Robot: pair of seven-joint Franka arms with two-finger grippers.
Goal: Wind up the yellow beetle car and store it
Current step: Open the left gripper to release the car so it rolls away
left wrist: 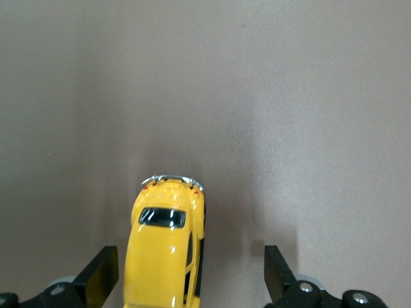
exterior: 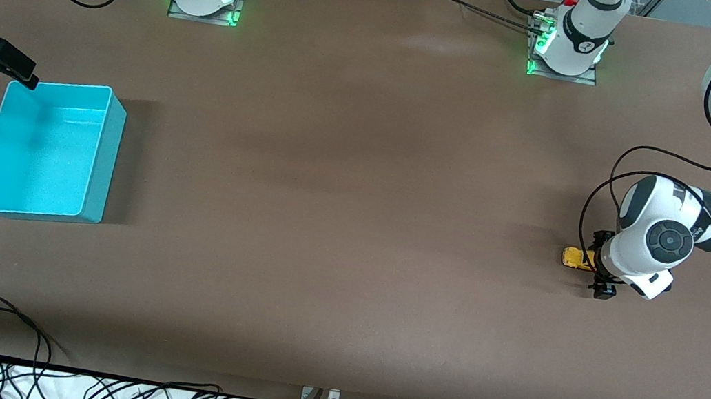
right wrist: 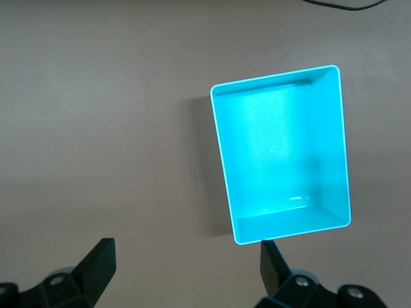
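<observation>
While the yellow beetle car [left wrist: 166,249] sits on the brown table [exterior: 350,240] at the left arm's end, the left gripper [left wrist: 187,282] straddles it, fingers wide apart.

Glossy yellow, dark window, chrome bumper; one finger is just beside it, neither gripping. Well apart, at the right arm's end, the right gripper [right wrist: 186,273] hangs spread and empty beside the turquoise bin [exterior: 106,143]. No readable writing.

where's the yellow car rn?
The yellow car sits on the table at the left arm's end, between the open fingers of the left gripper, well away from the turquoise bin.
</observation>
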